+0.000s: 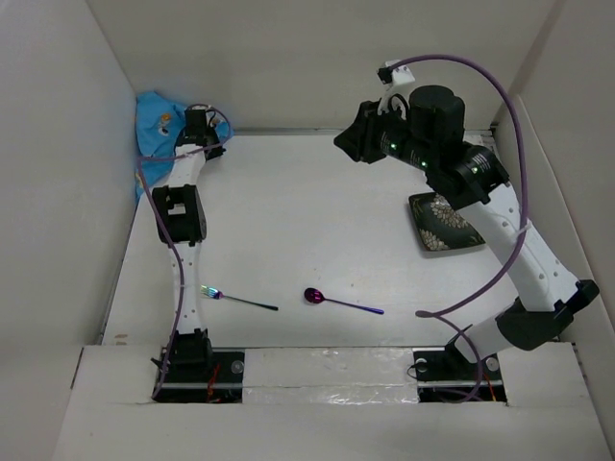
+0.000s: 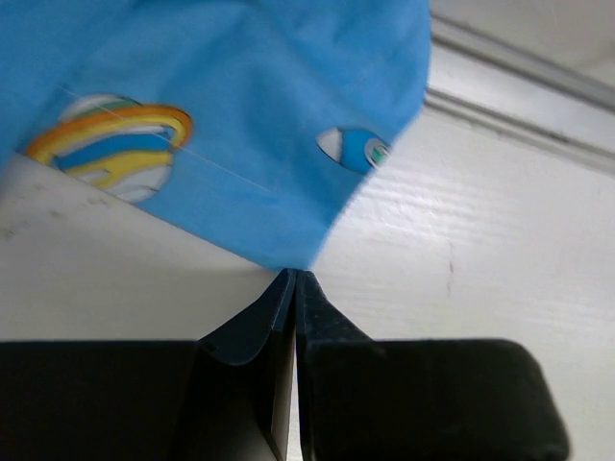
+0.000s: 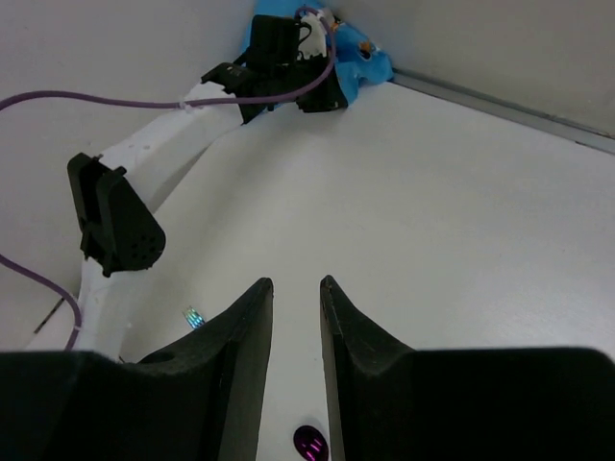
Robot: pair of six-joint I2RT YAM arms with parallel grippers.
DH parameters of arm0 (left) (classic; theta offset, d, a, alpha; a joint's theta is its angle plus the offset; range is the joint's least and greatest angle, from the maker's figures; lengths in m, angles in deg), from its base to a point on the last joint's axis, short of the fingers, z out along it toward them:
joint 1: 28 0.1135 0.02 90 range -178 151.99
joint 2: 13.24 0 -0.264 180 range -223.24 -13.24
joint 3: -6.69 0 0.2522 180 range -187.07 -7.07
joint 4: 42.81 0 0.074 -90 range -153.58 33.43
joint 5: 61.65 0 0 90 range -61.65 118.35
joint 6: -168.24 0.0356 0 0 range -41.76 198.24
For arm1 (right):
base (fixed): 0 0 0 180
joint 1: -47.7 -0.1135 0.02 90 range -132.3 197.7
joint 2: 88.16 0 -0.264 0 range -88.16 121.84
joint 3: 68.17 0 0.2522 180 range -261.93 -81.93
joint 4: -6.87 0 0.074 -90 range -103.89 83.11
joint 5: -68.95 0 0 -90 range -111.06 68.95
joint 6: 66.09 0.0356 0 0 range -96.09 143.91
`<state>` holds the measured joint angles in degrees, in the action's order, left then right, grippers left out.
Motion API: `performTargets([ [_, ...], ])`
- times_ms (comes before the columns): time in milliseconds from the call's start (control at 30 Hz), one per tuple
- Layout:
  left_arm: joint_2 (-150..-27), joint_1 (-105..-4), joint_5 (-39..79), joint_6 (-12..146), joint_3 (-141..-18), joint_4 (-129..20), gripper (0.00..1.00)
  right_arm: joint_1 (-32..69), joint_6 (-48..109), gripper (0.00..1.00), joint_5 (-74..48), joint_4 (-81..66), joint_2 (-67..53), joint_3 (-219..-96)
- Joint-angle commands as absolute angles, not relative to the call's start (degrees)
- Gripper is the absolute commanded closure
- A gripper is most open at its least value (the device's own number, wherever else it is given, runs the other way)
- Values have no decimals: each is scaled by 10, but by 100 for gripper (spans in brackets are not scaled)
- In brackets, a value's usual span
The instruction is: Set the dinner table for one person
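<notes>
The dinner table [image 1: 317, 221] is the white walled surface. A blue cartoon-print cloth mat [image 1: 157, 125] is bunched in the far left corner. My left gripper [image 1: 199, 127] is at it; in the left wrist view the jaws [image 2: 294, 276] are shut on the corner of the cloth [image 2: 240, 115]. My right gripper [image 1: 357, 141] hangs high over the far middle, open and empty [image 3: 296, 283]. A dark patterned square plate [image 1: 444, 226] lies at the right. An iridescent fork [image 1: 237, 299] and a purple spoon [image 1: 338, 302] lie near the front.
White wall panels close the left, far and right sides. The left arm [image 3: 173, 144] stretches along the left wall. The spoon bowl [image 3: 309, 443] and the fork tines [image 3: 193, 317] show below my right gripper.
</notes>
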<state>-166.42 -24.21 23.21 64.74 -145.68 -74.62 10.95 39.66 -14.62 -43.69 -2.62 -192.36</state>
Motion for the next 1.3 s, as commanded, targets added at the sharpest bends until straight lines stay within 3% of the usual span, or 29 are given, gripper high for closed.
performTargets([
  [0, -1607, -277, 194, 675, -1387, -828, 100, 126, 391, 68, -143, -422, -29, -1906],
  [100, -1546, -305, 187, 675, -1334, -826, 100, 126, 394, 69, -135, -413, -32, -1881],
  [233, -1447, -330, 389, 656, -1241, -765, 98, 140, 393, 69, -119, -400, -54, -1830],
  [267, -1426, -309, 406, 643, -1234, -739, 87, 140, 394, 69, -115, -399, -59, -1808],
  [300, -1420, -291, 409, 608, -1231, -730, 68, 146, 394, 69, -110, -400, -68, -1797],
  [367, -1409, -238, 400, 579, -1228, -712, 57, 146, 394, 69, -100, -399, -77, -1762],
  [400, -1409, -223, 412, 557, -1227, -708, 45, 146, 393, 69, -95, -400, -85, -1752],
  [500, -1418, -183, 436, 541, -1239, -706, 29, 146, 392, 69, -78, -397, -97, -1720],
  [567, -1435, -176, 468, 538, -1249, -703, 26, 146, 389, 69, -58, -399, -98, -1715],
  [633, -1455, -176, 489, 547, -1267, -694, 9, 146, 386, 69, -40, -404, -91, -1719],
  [667, -1500, -169, 474, 548, -1296, -718, 1, 146, 386, 69, -37, -411, -88, -1724],
  [733, -1570, -155, 429, 543, -1437, -776, 1, 129, 386, 70, -25, -418, -79, -1745],
  [800, -1591, -137, 374, 525, -1402, -740, 1, 116, 383, 71, -24, -434, -62, -1767],
  [867, -1657, -112, 287, 519, -1459, -777, 8, 94, 377, 71, -43, -453, -51, -1798],
  [967, -1690, -99, 173, 498, -1453, -771, 38, 89, 381, 72, -64, -460, -47, -1817],
  [1000, -1699, -99, 169, 513, -1491, -789, 61, 89, 383, 72, -66, -460, -48, -1819],
  [1067, -1673, -94, 162, 511, -1439, -759, 72, 89, 387, 73, -78, -464, -50, -1834],
  [1133, -1682, -94, 152, 524, -1461, -803, 96, 89, 389, 73, -86, -466, -56, -1847],
  [1267, -1621, -136, 138, 565, -1358, -796, 100, 99, 393, 72, -111, -434, -73, -1847],
])
